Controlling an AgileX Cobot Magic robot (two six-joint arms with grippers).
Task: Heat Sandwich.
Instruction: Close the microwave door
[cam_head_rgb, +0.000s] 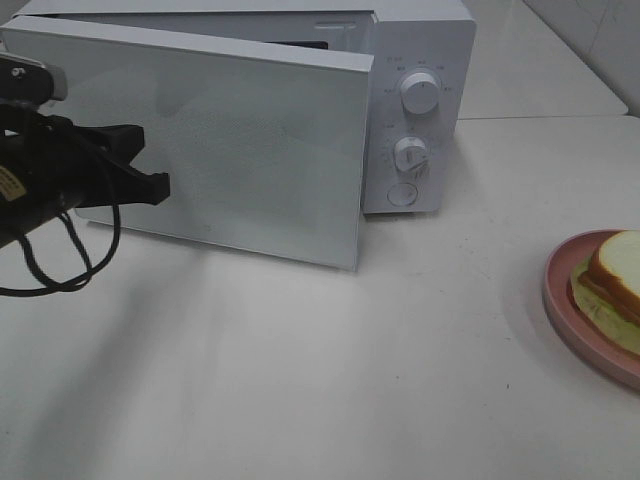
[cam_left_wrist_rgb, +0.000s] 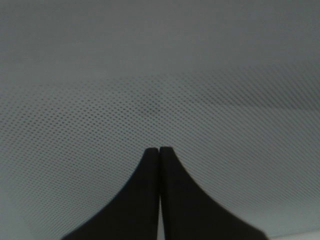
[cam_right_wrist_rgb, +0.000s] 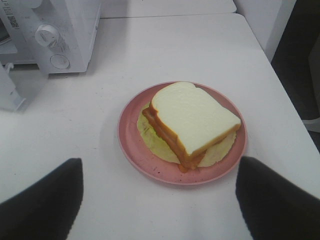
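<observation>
1. Sandwich (cam_right_wrist_rgb: 192, 122) of white bread with a tan crust, a reddish-brown filling and pale green lettuce lies on a pink plate (cam_right_wrist_rgb: 135, 150); in the high view the plate sits at about four o'clock, cut off by the frame edge.
2. Microwave (cam_head_rgb: 420, 110), white, stands on the bench (cam_head_rgb: 330, 380) at about twelve o'clock, with two round dials one above the other on its control panel and a round button below them.
3. Microwave door (cam_head_rgb: 230, 150) is swung partly open toward nine o'clock, its dotted mesh window facing the front.
4. Left gripper (cam_left_wrist_rgb: 159, 150) has its black fingers (cam_left_wrist_rgb: 145, 200) pressed together with nothing between them; the tips point at the door's mesh and sit close to it, though contact cannot be told.
5. Right gripper (cam_right_wrist_rgb: 157, 200) hovers above the bench just beside the plate, its fingers (cam_right_wrist_rgb: 40, 200) spread wide to either side and holding nothing; the sandwich lies ahead of them, untouched.
6. Plate and microwave stand well apart, with bare white bench between them.
</observation>
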